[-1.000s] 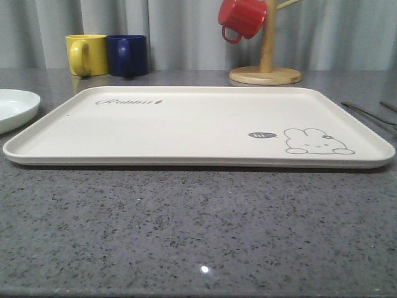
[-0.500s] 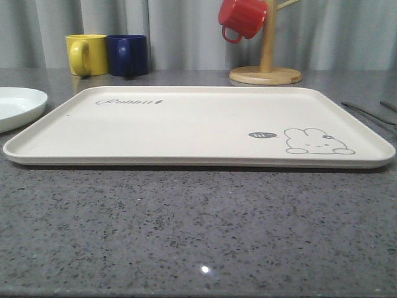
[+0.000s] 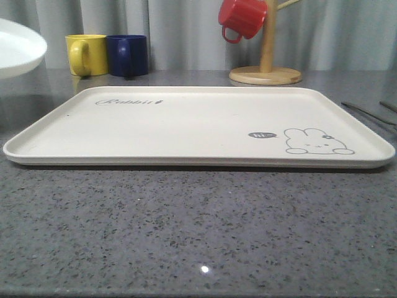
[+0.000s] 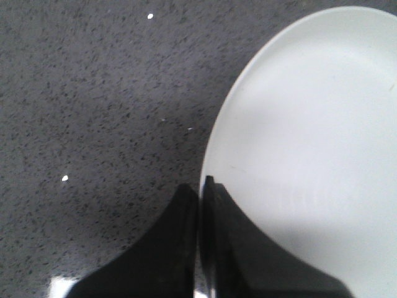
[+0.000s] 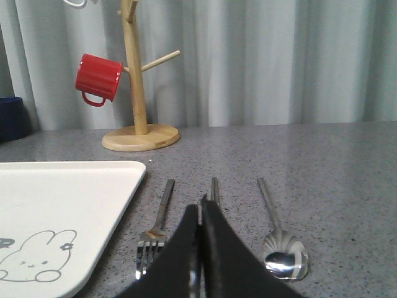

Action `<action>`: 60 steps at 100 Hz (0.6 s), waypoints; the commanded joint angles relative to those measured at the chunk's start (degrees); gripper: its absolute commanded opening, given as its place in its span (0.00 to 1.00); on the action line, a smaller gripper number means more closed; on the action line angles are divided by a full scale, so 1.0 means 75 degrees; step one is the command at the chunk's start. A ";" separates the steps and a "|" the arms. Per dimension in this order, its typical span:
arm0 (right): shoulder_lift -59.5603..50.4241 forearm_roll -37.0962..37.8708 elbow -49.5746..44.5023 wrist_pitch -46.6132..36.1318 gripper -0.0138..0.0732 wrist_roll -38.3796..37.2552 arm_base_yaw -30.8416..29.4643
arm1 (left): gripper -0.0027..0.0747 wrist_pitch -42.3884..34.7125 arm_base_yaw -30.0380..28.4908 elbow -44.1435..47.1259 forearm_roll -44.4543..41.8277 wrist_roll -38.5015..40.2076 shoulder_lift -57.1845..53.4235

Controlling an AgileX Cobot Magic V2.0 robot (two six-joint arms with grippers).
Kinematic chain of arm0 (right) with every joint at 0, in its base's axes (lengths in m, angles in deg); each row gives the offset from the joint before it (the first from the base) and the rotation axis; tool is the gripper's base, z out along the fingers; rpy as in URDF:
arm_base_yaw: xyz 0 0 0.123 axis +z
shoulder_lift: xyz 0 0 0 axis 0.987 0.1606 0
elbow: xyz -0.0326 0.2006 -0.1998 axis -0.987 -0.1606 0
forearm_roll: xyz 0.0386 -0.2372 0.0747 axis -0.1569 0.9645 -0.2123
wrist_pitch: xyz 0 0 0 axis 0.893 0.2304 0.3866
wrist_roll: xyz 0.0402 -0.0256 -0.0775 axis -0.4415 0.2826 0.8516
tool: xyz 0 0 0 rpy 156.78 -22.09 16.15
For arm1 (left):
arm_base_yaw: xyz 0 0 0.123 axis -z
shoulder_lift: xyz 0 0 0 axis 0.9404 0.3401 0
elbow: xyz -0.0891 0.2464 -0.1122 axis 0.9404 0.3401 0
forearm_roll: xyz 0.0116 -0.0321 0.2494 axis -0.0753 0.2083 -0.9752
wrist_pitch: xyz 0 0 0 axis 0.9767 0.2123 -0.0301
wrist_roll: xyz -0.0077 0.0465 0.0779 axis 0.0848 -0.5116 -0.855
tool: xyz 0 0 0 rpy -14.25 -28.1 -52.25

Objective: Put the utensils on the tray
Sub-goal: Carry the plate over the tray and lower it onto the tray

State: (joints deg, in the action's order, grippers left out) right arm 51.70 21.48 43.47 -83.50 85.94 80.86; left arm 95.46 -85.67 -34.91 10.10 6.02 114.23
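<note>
The white plate hangs in the air at the far left, above the table and left of the cream tray. My left gripper is shut on the rim of this plate, with the grey counter below it. Right of the tray, the fork, the chopsticks and the spoon lie side by side on the counter. My right gripper is shut with nothing in it, low over the chopsticks, whose near part it hides.
A yellow mug and a blue mug stand behind the tray at the back left. A red mug hangs on the wooden mug stand at the back right. A curtain closes off the far side.
The plate slid a little to the right on the counter, then rose off it to well above the table at the far left.
</note>
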 commanded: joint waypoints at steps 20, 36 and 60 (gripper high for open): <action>-0.0159 0.0001 0.0135 -0.0647 0.08 0.0076 -0.0041 | 0.01 -0.0045 0.0905 -0.0280 0.1492 -0.0696 -0.0417; -0.0159 0.0001 0.0135 -0.0647 0.08 0.0076 -0.0041 | 0.01 -0.0255 0.1827 -0.0297 0.1497 -0.0696 -0.0304; -0.0159 0.0001 0.0135 -0.0647 0.08 0.0076 -0.0041 | 0.01 -0.0553 0.2882 -0.0373 0.1794 -0.0696 0.0411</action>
State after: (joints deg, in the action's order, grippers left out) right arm 51.70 21.48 43.47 -83.50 85.94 80.86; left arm 94.86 -66.30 -35.49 20.07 0.97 117.38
